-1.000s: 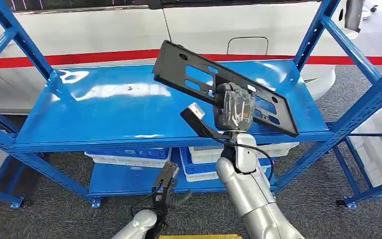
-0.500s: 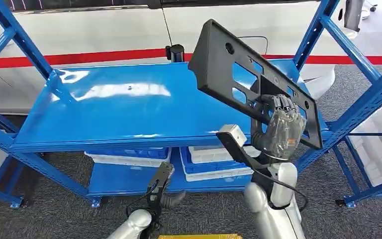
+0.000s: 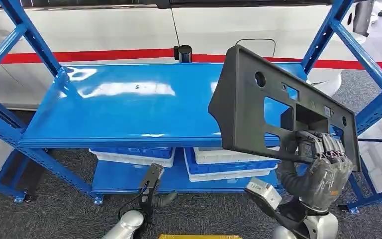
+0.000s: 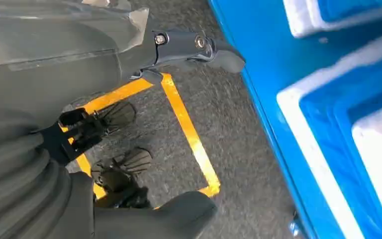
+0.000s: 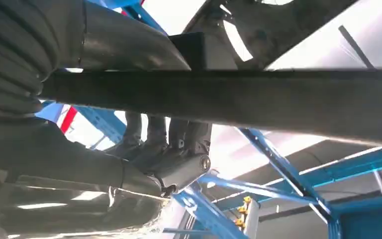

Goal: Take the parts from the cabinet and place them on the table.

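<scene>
A large black plastic plate [image 3: 251,107] with cut-outs and round holes is off the cabinet's blue shelf [image 3: 124,109], tilted steeply on edge at the right. My right hand [image 3: 321,174] grips its lower edge from below, fingers [image 3: 323,144] hooked through a cut-out. In the right wrist view the plate's dark edge [image 5: 238,102] crosses the picture, with my fingers [image 5: 179,144] wrapped over it. My left hand [image 3: 153,191] hangs low in front of the bottom shelf. In the left wrist view that left hand [image 4: 79,64] holds nothing, thumb [image 4: 169,214] and fingers apart.
White and blue bins [image 3: 229,164] sit on the lower shelf, with another bin [image 3: 129,153] to their left. Blue uprights [image 3: 373,99] frame the cabinet on both sides. A small black cylinder [image 3: 182,52] stands at the shelf's back edge. Yellow floor tape [image 4: 189,129] lies below.
My right hand has carried the black plate off the shelf, toward me and to the right, tilting it more upright. The left hand has barely moved.
</scene>
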Controlling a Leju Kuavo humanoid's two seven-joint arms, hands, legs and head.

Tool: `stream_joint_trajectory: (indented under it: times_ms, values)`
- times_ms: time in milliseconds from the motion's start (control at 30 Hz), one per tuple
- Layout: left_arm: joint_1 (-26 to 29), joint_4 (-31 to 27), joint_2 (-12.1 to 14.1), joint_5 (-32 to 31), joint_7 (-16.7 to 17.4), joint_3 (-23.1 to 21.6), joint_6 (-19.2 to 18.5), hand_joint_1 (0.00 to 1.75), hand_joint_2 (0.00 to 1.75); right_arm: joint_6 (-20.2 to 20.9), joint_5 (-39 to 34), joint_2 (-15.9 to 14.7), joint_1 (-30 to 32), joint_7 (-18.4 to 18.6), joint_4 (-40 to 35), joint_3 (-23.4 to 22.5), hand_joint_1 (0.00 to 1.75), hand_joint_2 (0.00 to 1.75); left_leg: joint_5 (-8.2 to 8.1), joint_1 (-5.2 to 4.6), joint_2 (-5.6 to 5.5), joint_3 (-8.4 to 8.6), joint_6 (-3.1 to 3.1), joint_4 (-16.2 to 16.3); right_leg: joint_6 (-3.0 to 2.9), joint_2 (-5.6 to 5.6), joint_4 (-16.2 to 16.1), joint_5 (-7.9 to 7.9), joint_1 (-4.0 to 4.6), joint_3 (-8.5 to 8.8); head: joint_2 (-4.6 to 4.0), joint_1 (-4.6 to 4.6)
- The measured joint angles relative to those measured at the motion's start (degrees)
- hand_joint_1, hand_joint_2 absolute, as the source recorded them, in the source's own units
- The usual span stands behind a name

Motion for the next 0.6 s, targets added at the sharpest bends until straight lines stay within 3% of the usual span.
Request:
stream_joint_trajectory:
  times_ms: [33, 67, 100, 133, 167, 233, 300, 367, 400, 433, 467, 500, 567, 600]
  values:
    - [0.0, 0.0, 0.0, 0.1, -0.2, 0.4, 0.0, 0.0, 1.75, 0.0, -0.5, 0.0, 0.6, -0.6, -0.8, -0.2, 1.75, 1.75, -0.38, 0.44, -0.13, -0.1, -0.58, 0.7, 1.15, -0.3, -5.8, 2.91, -0.5, 2.46, 0.0, 0.04]
    - [0.0, 0.0, 0.0, 0.4, -0.5, 1.0, 0.3, 0.0, 1.75, 0.0, -1.6, 0.0, 1.2, -1.4, -1.6, -0.4, 1.75, 1.75, -1.05, 0.37, -0.26, -0.45, -1.53, 1.7, 1.92, -1.19, -10.0, 3.95, -0.92, 4.14, 0.0, 0.11]
    - [-0.1, 0.2, 0.4, 0.9, -0.9, 1.7, 0.5, 0.0, 1.75, 0.0, -3.0, -0.3, 1.5, -2.5, -2.1, -0.5, 1.75, 1.75, -1.45, -0.06, -0.37, -1.18, -2.11, 2.5, 1.49, -0.74, -9.7, 3.23, -0.22, 4.52, 0.0, 0.94]
    - [0.1, 0.4, 0.3, 1.2, -1.1, 2.1, 0.4, 0.0, 1.75, 0.0, -4.0, -0.3, 2.2, -3.4, -2.7, -0.5, 1.75, 1.75, -1.4, -0.11, -0.45, -1.67, -2.31, 3.0, 0.24, -0.12, -9.4, 3.3, -0.57, 3.77, 0.0, 0.74]
    - [0.2, 0.5, 0.5, 1.6, -1.6, 3.0, 0.5, 0.0, 1.75, 0.0, -5.4, -0.4, 2.9, -4.2, -3.2, -0.6, 1.75, 1.75, -1.32, -0.11, -0.36, -1.8, -2.41, 3.0, 0.1, -0.06, -9.2, 3.29, -0.51, 3.41, 0.0, 0.13]
    - [0.5, 1.0, 1.0, 2.7, -2.4, 4.4, 0.4, 0.0, 1.75, 0.0, -7.6, -0.5, 3.5, -5.6, -3.6, -0.7, 1.75, 1.75, -1.51, 0.3, -0.13, -1.95, -2.79, 3.0, -0.11, 0.37, -8.7, 3.38, -0.52, 3.07, 0.0, 0.13]
    - [0.6, 1.5, 1.3, 3.4, -3.1, 5.6, 0.1, 0.0, 1.75, 0.0, -9.8, -0.6, 3.7, -6.2, -3.9, -0.7, 1.75, 1.75, -4.38, 0.59, -2.34, -2.97, -3.13, 5.8, -0.8, 0.55, -8.8, 3.54, -0.47, 2.9, 0.0, -0.05]
    - [0.7, 2.1, 1.7, 3.9, -3.6, 6.9, -0.4, 0.0, 1.75, 0.0, -11.1, -0.7, 3.7, -6.9, -4.0, -0.7, 1.75, 1.75, -9.08, 0.42, -3.35, -6.74, -3.05, 14.4, -1.44, 0.75, -8.8, 3.92, -0.11, 2.46, 0.0, -0.24]
    - [0.8, 2.6, 1.9, 4.2, -3.7, 7.4, -0.5, 0.0, 1.75, 0.0, -11.6, -0.7, 3.8, -7.1, -4.0, -0.7, 1.75, 1.75, -10.77, 0.41, -3.39, -8.77, -2.86, 18.7, -1.76, 0.89, -8.8, 4.12, 0.23, 2.14, 0.0, -0.15]
    - [0.9, 2.9, 2.1, 4.2, -3.8, 7.9, -0.6, 0.0, 1.75, 0.0, -11.8, -0.8, 3.9, -7.1, -4.0, -0.7, 1.75, 1.75, -11.03, 0.36, -3.4, -9.73, -2.55, 20.6, -2.11, 1.13, -8.8, 4.35, 0.58, 1.81, 0.0, -0.2]
    - [1.0, 3.1, 2.3, 4.2, -3.8, 8.2, -0.7, 0.0, 1.75, 0.0, -12.0, -0.9, 3.9, -7.2, -4.0, -0.7, 1.75, 1.75, -9.95, 0.2, -3.42, -9.29, -1.98, 19.7, -2.49, 1.37, -8.8, 4.59, 0.94, 1.53, 0.0, -0.2]
    - [1.0, 3.3, 2.4, 4.2, -3.9, 8.3, -0.7, 0.0, 1.75, 0.0, -12.0, -0.9, 3.9, -7.3, -4.0, -0.6, 1.75, 1.75, -8.02, -0.12, -3.52, -7.66, -1.28, 16.6, -2.85, 1.55, -8.8, 4.82, 1.26, 1.3, 0.0, -0.18]
    - [0.8, 3.5, 2.4, 4.3, -4.0, 8.8, -0.7, 0.0, 1.75, 0.0, -12.4, -1.0, 3.9, -7.7, -4.1, -0.6, 1.75, 1.75, -3.83, -1.01, -4.31, -1.75, 0.79, 6.4, -3.51, 1.9, -8.9, 5.29, 1.73, 1.06, 0.0, -0.17]
    - [0.6, 3.7, 2.8, 4.3, -4.1, 9.2, -0.8, 0.0, 1.75, 0.0, -12.7, -1.0, 4.0, -7.9, -4.2, -0.6, 1.75, 1.75, -4.52, -1.3, -4.49, -0.83, 1.46, 4.6, -3.48, 1.87, -9.0, 5.67, 1.54, 1.09, 0.0, 0.05]
